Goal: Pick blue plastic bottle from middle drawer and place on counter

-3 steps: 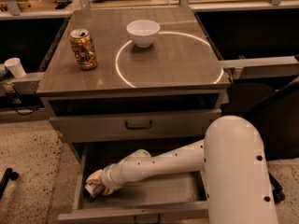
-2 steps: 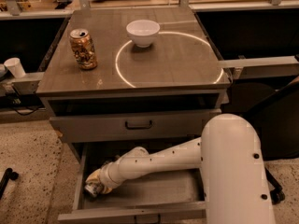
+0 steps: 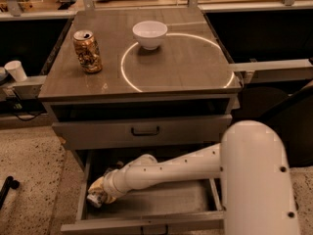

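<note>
The middle drawer [image 3: 176,198] is pulled open at the bottom of the cabinet. My white arm reaches down into it from the right. The gripper [image 3: 101,190] is at the drawer's left end, right on the blue plastic bottle [image 3: 93,199]. The bottle shows as a pale shape with a whitish end poking out low left, and the wrist hides most of it. The counter [image 3: 190,72] above is grey-brown with a white circle.
A gold-brown can [image 3: 87,51] stands on the counter's left. A white bowl [image 3: 149,34] sits at the circle's far edge. A shut drawer with a dark handle [image 3: 145,130] lies between counter and open drawer. A white cup [image 3: 15,70] sits on a ledge at left.
The arm has barely shifted. The gripper stays at the bottle in the left end of the drawer.
</note>
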Robot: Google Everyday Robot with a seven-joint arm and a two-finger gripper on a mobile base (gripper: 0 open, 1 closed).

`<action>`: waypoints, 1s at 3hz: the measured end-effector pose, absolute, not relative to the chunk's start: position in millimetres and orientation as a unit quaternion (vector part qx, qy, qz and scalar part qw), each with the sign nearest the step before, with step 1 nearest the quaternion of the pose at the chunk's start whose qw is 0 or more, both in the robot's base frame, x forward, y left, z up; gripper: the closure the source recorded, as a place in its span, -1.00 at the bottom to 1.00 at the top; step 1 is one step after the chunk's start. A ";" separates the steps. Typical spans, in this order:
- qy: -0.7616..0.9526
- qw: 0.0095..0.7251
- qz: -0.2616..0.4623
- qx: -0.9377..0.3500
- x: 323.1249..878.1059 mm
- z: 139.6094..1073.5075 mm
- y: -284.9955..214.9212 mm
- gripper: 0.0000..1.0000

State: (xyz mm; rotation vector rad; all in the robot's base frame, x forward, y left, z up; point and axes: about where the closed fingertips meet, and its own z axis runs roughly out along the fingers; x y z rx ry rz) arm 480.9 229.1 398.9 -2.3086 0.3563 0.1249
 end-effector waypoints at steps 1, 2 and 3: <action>0.133 0.486 0.036 -0.863 456.9 428.0 234.3 1.00; 0.115 0.553 0.060 -0.823 409.7 441.3 237.4 1.00; 0.115 0.553 0.060 -0.823 409.8 441.4 237.3 1.00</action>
